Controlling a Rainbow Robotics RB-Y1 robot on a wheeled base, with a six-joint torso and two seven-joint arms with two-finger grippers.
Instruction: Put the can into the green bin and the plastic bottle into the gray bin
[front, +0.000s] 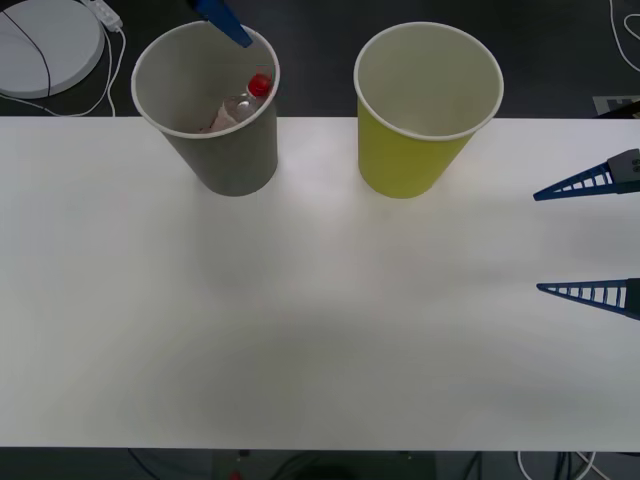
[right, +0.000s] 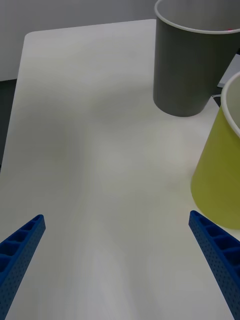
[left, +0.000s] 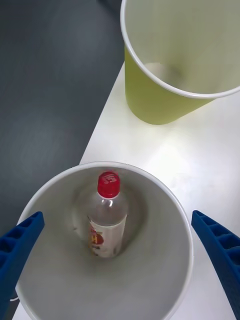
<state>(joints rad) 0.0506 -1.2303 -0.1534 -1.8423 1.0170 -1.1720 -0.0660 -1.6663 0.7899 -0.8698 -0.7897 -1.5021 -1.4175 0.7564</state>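
The gray bin (front: 210, 110) stands at about eleven o'clock on the white bench (front: 300, 320), near its far edge. The green bin (front: 425, 110) stands upright beside it at about one o'clock, with a clear gap of bench between the two. The plastic bottle (front: 240, 103) is inside the gray bin, leaning against the inner wall with its red cap (front: 260, 85) uppermost. From the left wrist view the bottle (left: 106, 220) sits on the floor of the gray bin (left: 165, 280), label showing, and the green bin (left: 150, 95) beyond it has a white inside with nothing visible in it.

The left gripper (left: 117, 260) hangs directly above the mouth of the gray bin, its blue fingers (left: 20, 245) spread wide apart and holding nothing; in the front view one finger (front: 225, 22) shows over the bin's far rim at twelve o'clock.

The right gripper (front: 590, 235) is at three o'clock over the right edge of the bench, well apart from both bins. Its fingers (front: 585, 182) are spread apart and hold nothing, pointing across the bench towards the bins. From its wrist view the gripper (right: 117, 250) faces bare bench, with the gray bin (right: 185, 70) and the green bin (right: 220, 175) ahead.
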